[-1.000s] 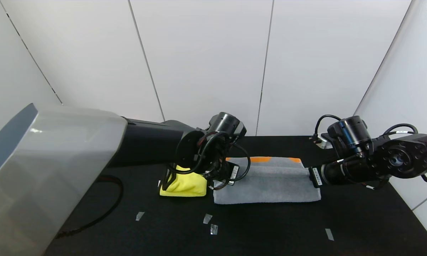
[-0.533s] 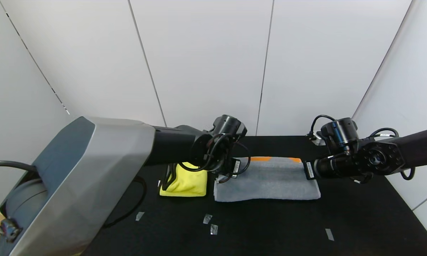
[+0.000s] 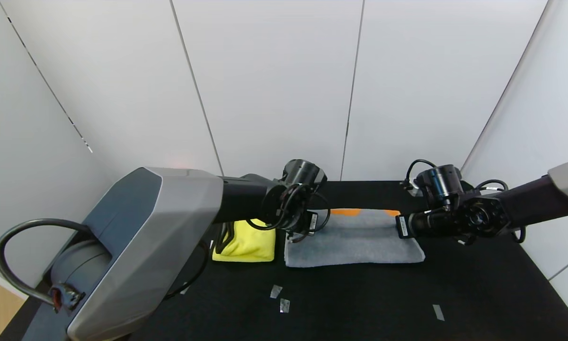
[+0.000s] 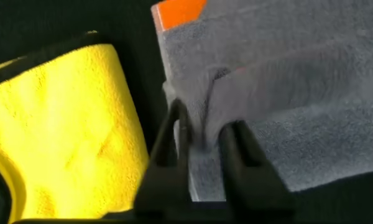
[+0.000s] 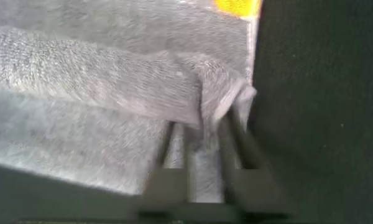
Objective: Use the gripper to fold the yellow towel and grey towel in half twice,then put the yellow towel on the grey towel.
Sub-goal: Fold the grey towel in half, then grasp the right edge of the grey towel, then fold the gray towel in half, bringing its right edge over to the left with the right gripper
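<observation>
Grey towel [image 3: 355,237], folded into a long strip, lies at the centre of the frame on the black bench [image 3: 478,293] (its orange band shows along the far edge). Left hand [image 4: 202,134] sits at the strip's left end, fingers slightly parted around a raised pleat of cloth. Right hand [image 5: 202,140] straddles a pleat at the right end likewise. Yellow towel [image 3: 245,244] lies folded just left of the grey one.

Bright, even light with faint shadows; head view bends at edges, both wrist views blurred.
</observation>
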You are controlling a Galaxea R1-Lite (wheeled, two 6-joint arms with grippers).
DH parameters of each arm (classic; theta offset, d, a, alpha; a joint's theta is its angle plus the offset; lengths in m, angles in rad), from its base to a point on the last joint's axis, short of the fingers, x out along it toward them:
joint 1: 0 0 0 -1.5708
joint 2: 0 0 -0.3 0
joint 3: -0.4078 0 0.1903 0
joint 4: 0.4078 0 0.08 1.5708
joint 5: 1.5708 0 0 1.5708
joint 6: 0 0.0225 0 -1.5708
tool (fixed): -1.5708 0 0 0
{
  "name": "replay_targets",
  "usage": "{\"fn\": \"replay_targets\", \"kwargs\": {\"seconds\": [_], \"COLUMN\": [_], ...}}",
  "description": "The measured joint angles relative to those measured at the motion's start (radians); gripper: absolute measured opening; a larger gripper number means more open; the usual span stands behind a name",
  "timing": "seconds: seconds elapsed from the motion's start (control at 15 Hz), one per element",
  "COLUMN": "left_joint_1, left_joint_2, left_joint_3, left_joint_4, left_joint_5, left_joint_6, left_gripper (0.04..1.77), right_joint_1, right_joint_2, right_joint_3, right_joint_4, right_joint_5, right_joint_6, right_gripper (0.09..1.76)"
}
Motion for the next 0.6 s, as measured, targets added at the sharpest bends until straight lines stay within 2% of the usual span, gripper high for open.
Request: {"fn": "replay_targets", "kwargs": {"seconds": [0.13, 0.27, 0.4, 0.6], "left_joint_1": [0.002, 0.000, 0.000, -0.002], "left_joint_2": [0.005, 0.004, -0.001, -0.015], "left_joint_3": [-0.009, -0.013, -0.014, -0.010], "left_joint_4": [0.002, 0.001, 0.002, 0.010], "left_joint_5": [0.001, 0.000, 0.000, 0.000], "left_joint_6": [-0.005, -0.004, -0.004, -0.005], "left_gripper": [0.74, 0.94, 1.13, 1.31], "right_joint_1": [0.002, 0.003, 0.002, 0.003], "right_joint_2": [0.012, 0.014, 0.009, -0.017], "right_joint_3": [-0.002, -0.003, 0.000, 0.014], "right_joint_4": [-0.030, -0.036, -0.036, -0.027], "right_joint_5": [-0.015, -0.015, -0.015, -0.014], "right_joint_6": [0.014, 0.016, 0.017, 0.021], "right_gripper": [0.73, 0.96, 1.13, 1.32]}}
